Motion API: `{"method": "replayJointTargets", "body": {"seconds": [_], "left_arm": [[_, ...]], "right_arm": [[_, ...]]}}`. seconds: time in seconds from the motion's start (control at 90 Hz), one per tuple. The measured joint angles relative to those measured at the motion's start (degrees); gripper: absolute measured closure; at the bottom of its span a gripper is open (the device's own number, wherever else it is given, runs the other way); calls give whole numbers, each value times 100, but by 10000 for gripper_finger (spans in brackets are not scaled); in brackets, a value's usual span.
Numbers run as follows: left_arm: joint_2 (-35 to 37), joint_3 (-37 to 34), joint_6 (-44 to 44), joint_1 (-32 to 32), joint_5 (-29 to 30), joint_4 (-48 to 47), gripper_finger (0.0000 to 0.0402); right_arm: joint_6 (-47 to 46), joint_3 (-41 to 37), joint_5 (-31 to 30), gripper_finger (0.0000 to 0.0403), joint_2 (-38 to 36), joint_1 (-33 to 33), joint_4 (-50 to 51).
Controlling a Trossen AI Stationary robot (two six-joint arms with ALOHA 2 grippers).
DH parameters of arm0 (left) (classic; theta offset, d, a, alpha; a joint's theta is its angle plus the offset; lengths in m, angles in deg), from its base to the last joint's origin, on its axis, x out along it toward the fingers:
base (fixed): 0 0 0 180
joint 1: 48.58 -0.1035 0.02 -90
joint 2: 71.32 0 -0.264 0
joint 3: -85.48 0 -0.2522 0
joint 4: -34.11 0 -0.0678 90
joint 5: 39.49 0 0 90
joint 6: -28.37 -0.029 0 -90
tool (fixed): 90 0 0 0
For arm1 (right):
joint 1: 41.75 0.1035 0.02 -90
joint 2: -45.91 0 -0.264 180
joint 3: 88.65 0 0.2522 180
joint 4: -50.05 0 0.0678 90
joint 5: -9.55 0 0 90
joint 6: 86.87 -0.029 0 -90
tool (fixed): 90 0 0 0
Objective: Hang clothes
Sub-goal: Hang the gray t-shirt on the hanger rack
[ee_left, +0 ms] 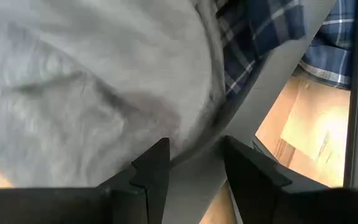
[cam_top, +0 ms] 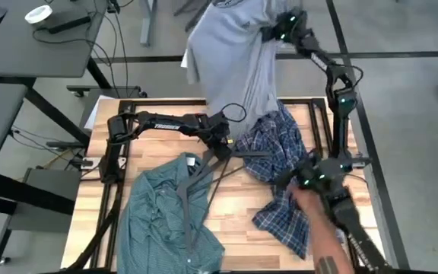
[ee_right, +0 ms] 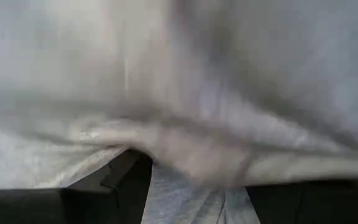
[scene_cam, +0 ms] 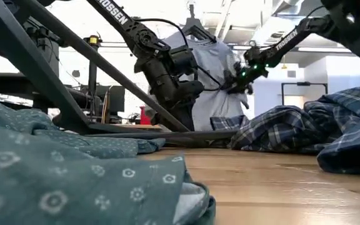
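While hanging, grey tee (cam_top: 234, 53) touches right pincer (cam_top: 274, 32)

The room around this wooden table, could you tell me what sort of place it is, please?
Probably a robotics lab or workshop: grey desks with loose cables stand beside the wooden table, the floor is bare, and exposed ceiling lights hang over an open room.

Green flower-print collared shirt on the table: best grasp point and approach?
Grip the green flower-print collared shirt at its collar, at the far end by the thin dark hanger held above it. Come straight down from above: it lies flat, and the collar's folded edge offers a pinchable ridge.
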Motion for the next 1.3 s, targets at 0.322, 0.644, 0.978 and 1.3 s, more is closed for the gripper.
{"method": "replayJointTargets", "body": {"seconds": [0.322, 0.644, 0.978, 1.3], "left_arm": [[-2, -2, -139, -63, -48, -7, 270], [-7, -4, -132, -91, -45, 9, 270], [-9, -7, -93, -170, -37, 44, 270], [-11, -7, 120, -223, -104, 206, 270]], "right_arm": [[38, 209, 270, 186, -788, -15, 956], [876, -32, 1007, 186, -1260, 773, 4761], [1517, -303, 597, 186, -1160, 1878, 5879], [63, -2669, 345, 186, -1128, 2372, 2185]]}}
